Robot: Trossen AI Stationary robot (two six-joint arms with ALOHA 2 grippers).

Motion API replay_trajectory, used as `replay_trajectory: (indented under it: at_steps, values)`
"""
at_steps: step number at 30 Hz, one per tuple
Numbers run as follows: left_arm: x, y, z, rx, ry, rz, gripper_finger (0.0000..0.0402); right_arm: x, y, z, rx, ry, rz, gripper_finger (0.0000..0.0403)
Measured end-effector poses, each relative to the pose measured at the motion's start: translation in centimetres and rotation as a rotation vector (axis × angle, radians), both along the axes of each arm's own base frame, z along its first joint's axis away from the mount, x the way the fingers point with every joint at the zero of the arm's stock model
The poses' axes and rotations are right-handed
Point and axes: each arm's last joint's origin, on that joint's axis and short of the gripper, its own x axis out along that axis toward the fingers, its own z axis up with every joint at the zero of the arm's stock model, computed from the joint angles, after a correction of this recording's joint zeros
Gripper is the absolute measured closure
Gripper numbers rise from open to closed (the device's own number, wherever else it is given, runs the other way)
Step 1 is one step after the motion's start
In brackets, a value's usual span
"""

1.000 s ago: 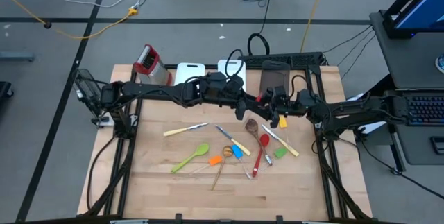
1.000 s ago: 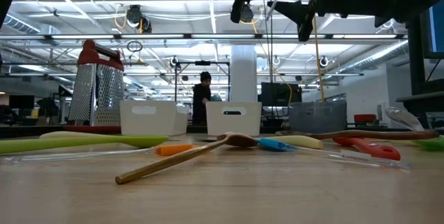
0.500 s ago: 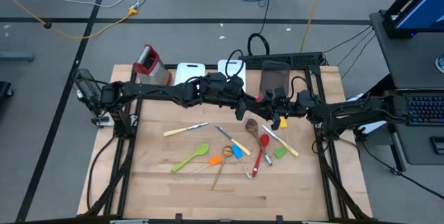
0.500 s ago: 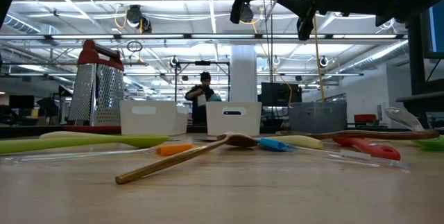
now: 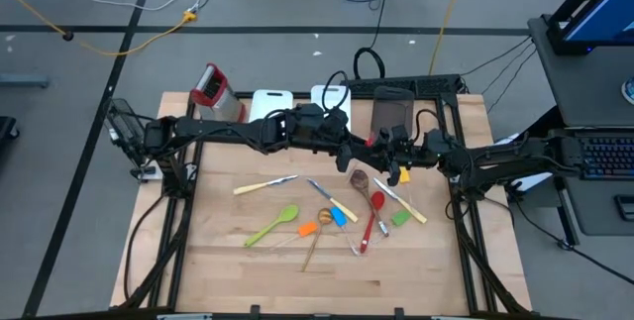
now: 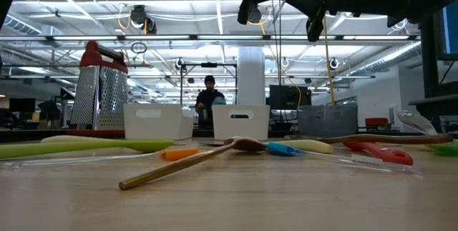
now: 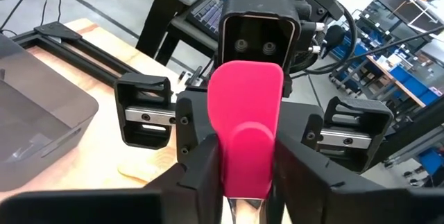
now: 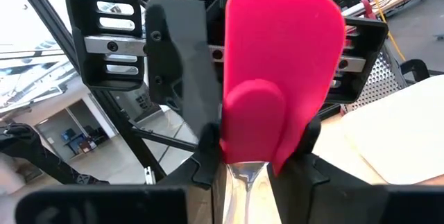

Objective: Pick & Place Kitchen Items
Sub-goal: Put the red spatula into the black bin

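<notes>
A: Both grippers met above the table's rear middle. Right gripper (image 8: 253, 158) clamped the pink spatula (image 8: 281, 64) at its neck. Left gripper (image 7: 246, 165) had its fingers on the same spatula's neck; whether they still gripped, I couldn't tell.

B: Arm poses?

A: Both stretched level, facing each other, well above the wooden table (image 5: 228, 251).

B: Anything hidden?

A: The spatula's clear handle was cut off below the fingers.

B: Containers?

A: Two white bins (image 6: 152, 121) and a grey bin (image 7: 35, 120) at the back; contents not visible. The other utensils (image 5: 332, 213) lay loose on the tabletop.
</notes>
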Motion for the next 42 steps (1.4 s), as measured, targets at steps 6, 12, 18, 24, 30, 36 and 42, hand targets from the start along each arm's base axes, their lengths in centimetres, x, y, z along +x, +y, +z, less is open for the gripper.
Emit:
replay_trajectory:
  at_steps: [6,12,18,24,30,36,42]
  values:
    - [0.0,0.0,0.0,0.005,-0.002,-0.002,0.0211,0.0,0.0,0.0,0.003,0.004,-0.004,0.0325]
    - [0.0,0.0,0.0,0.005,-0.002,-0.003,0.017,0.0,0.0,-0.1,0.008,0.01,-0.006,0.0325]
    - [-0.1,1.1,0.0,0.005,-0.004,0.015,0.0146,0.0,-0.1,-0.1,0.028,0.011,-0.008,0.0325]
    - [-0.3,2.1,0.1,0.004,-0.007,0.035,0.014,0.0,-0.1,-0.1,0.03,0.012,-0.006,0.0324]
    - [-0.5,3.4,0.2,0.016,-0.02,0.044,0.0143,0.1,-0.1,-0.7,0.038,0.07,-0.014,0.0324]
    - [-2.2,5.7,1.9,0.04,-0.032,0.081,0.0138,-0.1,-1.0,-1.3,0.095,0.142,-0.092,0.0324]
    - [-4.8,6.5,3.7,0.099,0.03,0.111,0.0144,-1.2,-3.8,-1.6,0.29,0.175,-0.208,0.0324]
